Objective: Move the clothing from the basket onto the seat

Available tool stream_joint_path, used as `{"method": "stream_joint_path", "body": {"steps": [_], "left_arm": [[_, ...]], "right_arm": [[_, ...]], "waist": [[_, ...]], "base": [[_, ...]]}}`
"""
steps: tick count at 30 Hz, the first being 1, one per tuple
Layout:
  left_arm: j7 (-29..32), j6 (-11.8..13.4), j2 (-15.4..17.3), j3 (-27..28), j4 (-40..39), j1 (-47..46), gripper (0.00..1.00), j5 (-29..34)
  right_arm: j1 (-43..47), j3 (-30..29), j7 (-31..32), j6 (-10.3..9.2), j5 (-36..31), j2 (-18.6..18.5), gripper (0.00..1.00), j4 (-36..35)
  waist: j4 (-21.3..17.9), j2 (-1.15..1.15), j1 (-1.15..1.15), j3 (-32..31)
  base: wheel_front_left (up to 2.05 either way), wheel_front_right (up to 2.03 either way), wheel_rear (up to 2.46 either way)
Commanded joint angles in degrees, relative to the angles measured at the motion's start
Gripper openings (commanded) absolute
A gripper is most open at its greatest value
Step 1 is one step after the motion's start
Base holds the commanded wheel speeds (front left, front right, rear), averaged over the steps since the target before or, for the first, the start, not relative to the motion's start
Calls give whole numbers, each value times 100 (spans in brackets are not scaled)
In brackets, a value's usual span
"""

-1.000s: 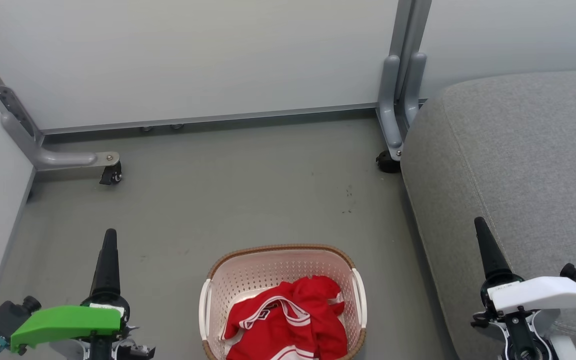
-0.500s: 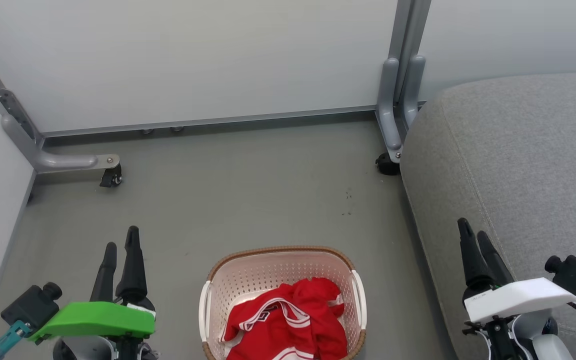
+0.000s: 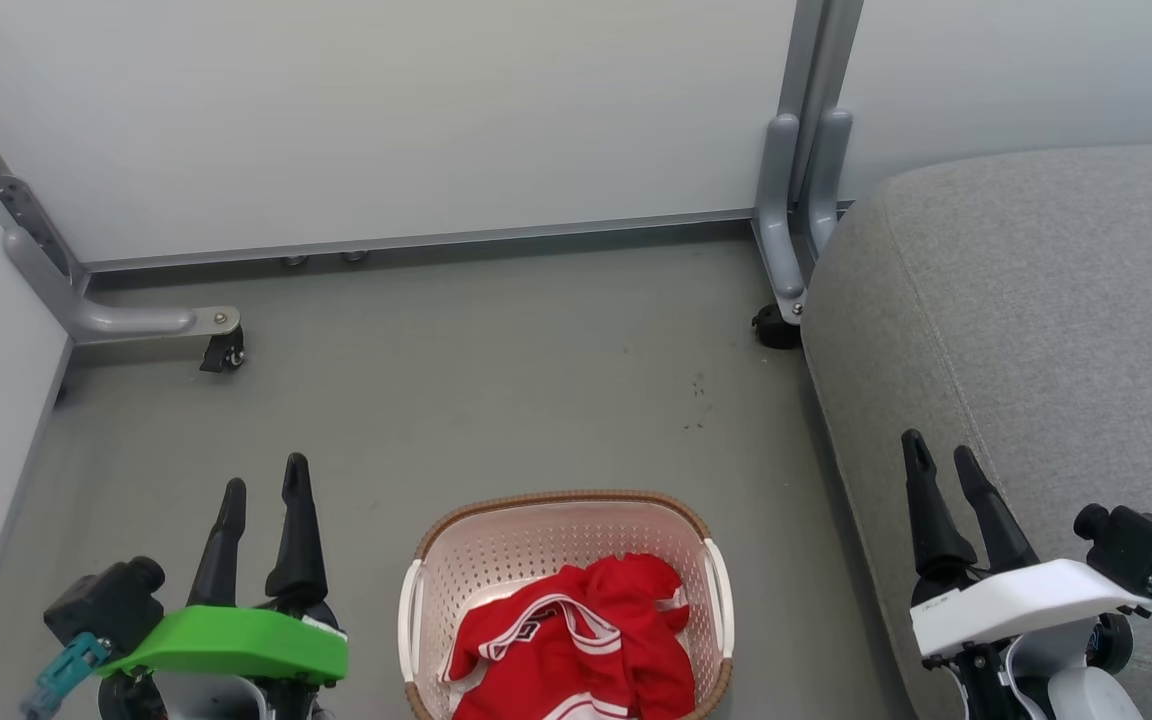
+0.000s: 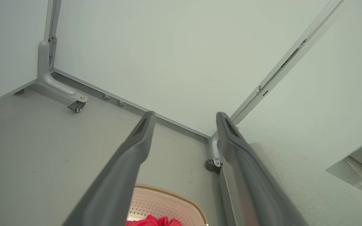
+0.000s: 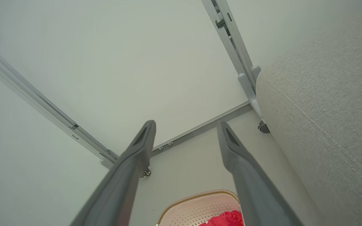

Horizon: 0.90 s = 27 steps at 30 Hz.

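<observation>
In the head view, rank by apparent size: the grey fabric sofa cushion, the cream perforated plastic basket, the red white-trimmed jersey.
1. grey fabric sofa cushion, largest by far.
2. cream perforated plastic basket, cut off at the bottom edge.
3. red white-trimmed jersey, lying inside the basket.

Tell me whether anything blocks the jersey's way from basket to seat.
Nothing visible does. The red jersey lies in the open basket; only its right wall and a strip of floor separate it from the seat.

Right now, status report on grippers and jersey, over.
Left gripper open, empty. Right gripper open, empty. Jersey bunched in basket. Nothing seen between basket and seat.
</observation>
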Motion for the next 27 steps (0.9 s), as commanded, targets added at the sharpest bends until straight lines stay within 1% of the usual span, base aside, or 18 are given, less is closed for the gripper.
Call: {"method": "stream_joint_path", "body": {"steps": [1,12,27], "left_arm": [[-56,30,78,-33,-110,-18,100,218],[-232,104,180,-259,-183,32,100,969],[-441,243,261,-467,-257,133,100,1789]], "right_arm": [[31,12,-59,2,-192,-29,100,-99],[87,81,-236,2,-926,-30,100,-179],[189,156,-444,3,-1760,-35,100,-239]], "waist": [[3,0,0,-1],[-3,0,0,-38],[-15,0,0,-121]], "base": [[0,0,0],[0,0,0],[0,0,0]]}}
